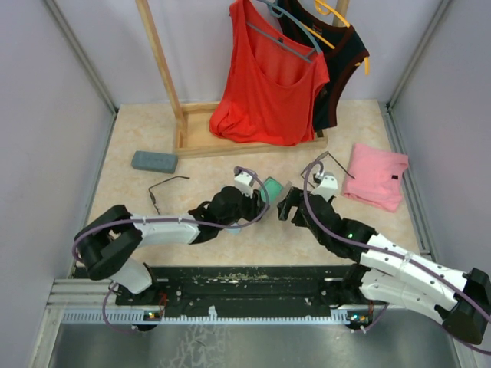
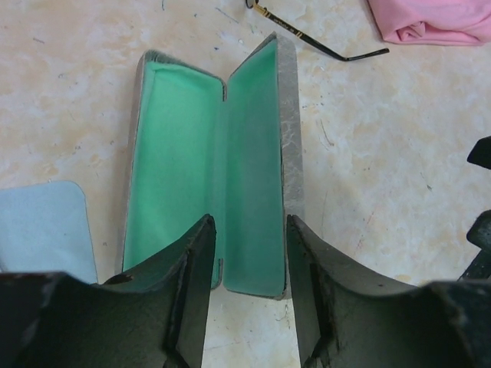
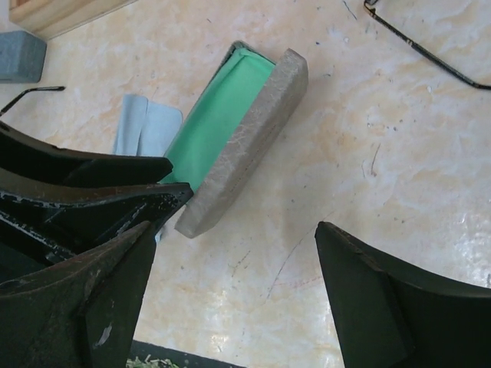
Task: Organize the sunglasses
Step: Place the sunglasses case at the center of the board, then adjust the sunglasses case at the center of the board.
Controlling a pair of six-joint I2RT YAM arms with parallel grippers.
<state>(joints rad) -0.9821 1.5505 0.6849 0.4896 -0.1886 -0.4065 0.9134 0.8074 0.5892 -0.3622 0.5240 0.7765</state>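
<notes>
Both sunglasses lie bare on the table point(image 1: 253, 247), neither in a case: one pair point(image 1: 165, 186) at the left, near the closed grey case point(image 1: 153, 161), the other pair point(image 1: 336, 165) at the far right, just beside the folded pink cloth point(image 1: 376, 176). Between them, near the middle, a second grey case point(image 2: 215, 153) stands open with its green lining showing and nothing inside. The left claw point(image 2: 249, 230) is at the near end of this case, its fingers partly apart with the end of the lid between them; whether they pinch it or merely stand astride it I cannot tell. The right claw point(image 3: 234, 230) hangs wide just right of the case, with only table beneath it. A light blue cloth point(image 2: 42, 230) lies just left of the open case. As I judge it, the task is at an early stage: one case is opened, but no glasses are packed, and both pairs, the cloth and the second case are left to deal with. In the wrist views each pair is cut off by the picture edge, so only arms and a bit of frame show, and the lenses are too faint to make out from above.
</notes>
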